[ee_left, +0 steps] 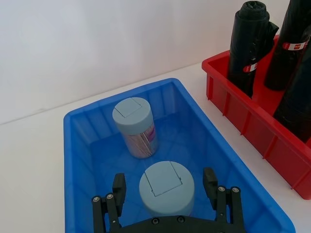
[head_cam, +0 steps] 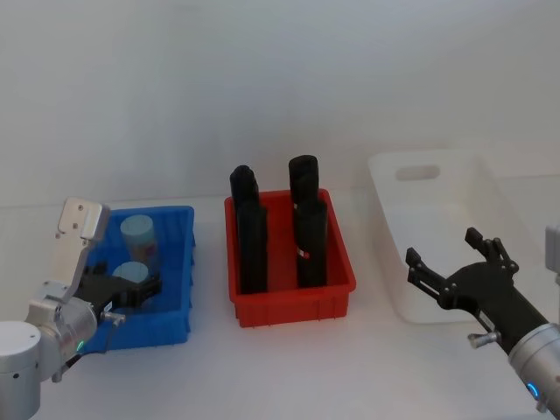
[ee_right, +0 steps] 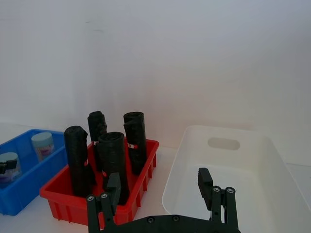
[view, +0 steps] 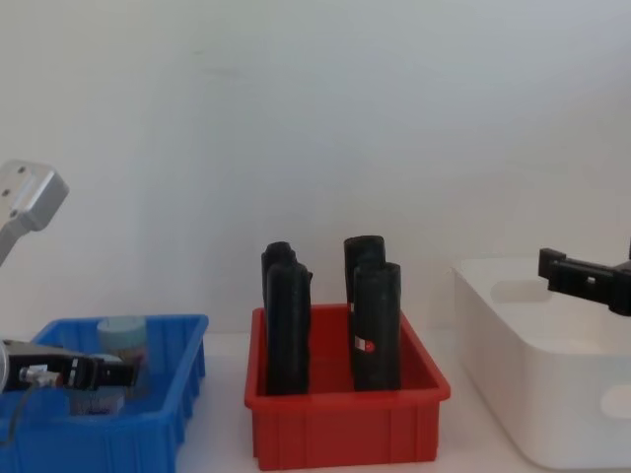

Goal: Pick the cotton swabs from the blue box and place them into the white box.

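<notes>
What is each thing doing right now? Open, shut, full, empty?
near jar: upright, lid shut
far jar: upright, lid shut
left gripper: open around near jar
blue box: holds both jars
red bin: four black rolls standing
white box: empty
right gripper: open, near white box

Head high, chest low, wrists close

Swab jars [head_cam: 138, 232] in left box [head_cam: 175, 331], rolls [head_cam: 311, 236] in middle bin [head_cam: 293, 306], third box [head_cam: 392, 249] rightmost

Two cotton swabs [ee_left: 133, 127], upright in blue box [ee_left: 77, 160] (white box [ee_right: 177, 179] rightmost)
</notes>
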